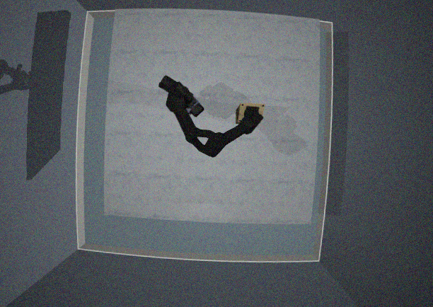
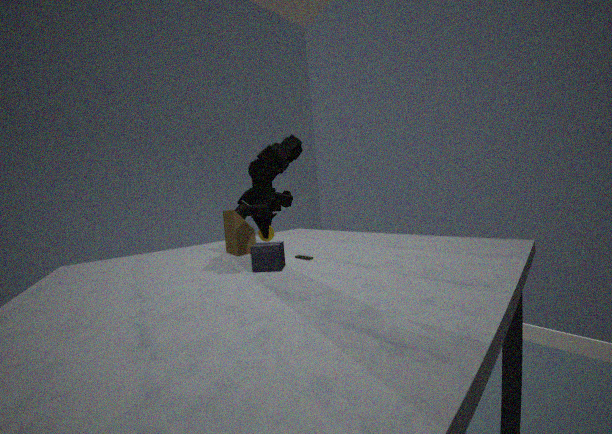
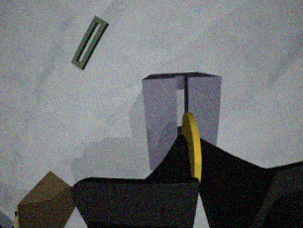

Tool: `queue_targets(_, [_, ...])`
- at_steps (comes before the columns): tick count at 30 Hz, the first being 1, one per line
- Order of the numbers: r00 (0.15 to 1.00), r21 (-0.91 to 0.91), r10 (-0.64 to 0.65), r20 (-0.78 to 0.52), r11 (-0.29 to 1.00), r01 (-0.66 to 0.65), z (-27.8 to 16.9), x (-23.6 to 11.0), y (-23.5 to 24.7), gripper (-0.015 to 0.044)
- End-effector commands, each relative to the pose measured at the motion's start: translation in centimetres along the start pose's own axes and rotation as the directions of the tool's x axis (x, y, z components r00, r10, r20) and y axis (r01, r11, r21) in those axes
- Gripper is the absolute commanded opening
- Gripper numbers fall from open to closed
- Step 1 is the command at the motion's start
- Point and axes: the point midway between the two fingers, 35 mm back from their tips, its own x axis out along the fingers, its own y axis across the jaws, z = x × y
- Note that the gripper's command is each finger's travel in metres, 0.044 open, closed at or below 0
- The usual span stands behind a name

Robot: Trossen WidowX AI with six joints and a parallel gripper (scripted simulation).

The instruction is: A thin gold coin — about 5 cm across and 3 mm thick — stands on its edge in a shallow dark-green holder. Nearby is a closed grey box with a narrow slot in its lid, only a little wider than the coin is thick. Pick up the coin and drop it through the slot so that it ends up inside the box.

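The black parallel-jaw gripper is closed on the thin gold round coin and holds it on edge, just above the closed grey box. In the wrist view the coin's edge lines up nearly with the narrow dark slot in the box's lid. The shallow dark-green holder lies on the table beside the box, with no coin in it. So the picking is done; I judge that lowering and release into the slot remain.
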Motion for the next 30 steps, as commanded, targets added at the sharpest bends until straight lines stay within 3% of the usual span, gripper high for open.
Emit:
queue_targets(1, [1.000, 0.004, 0.000, 0.003, 1.000, 0.000, 0.0, 0.3, 0.0, 0.0000])
queue_targets(7, [1.000, 0.004, 0.000, 0.003, 1.000, 0.000, 0.0, 0.6, 0.0, 0.0000])
queue_targets(13, [1.000, 0.000, 0.000, 0.000, 1.000, 0.000, 0.0, 0.5, 0.0, 0.0158])
queue_targets(22, [1.000, 0.000, 0.000, 0.000, 1.000, 0.000, 0.0, 0.5, 0.0, 0.0161])
queue_targets(30, [1.000, 0.001, 0.001, -0.001, 1.000, -0.001, 0.0, -1.5, 0.0, 0.0371])
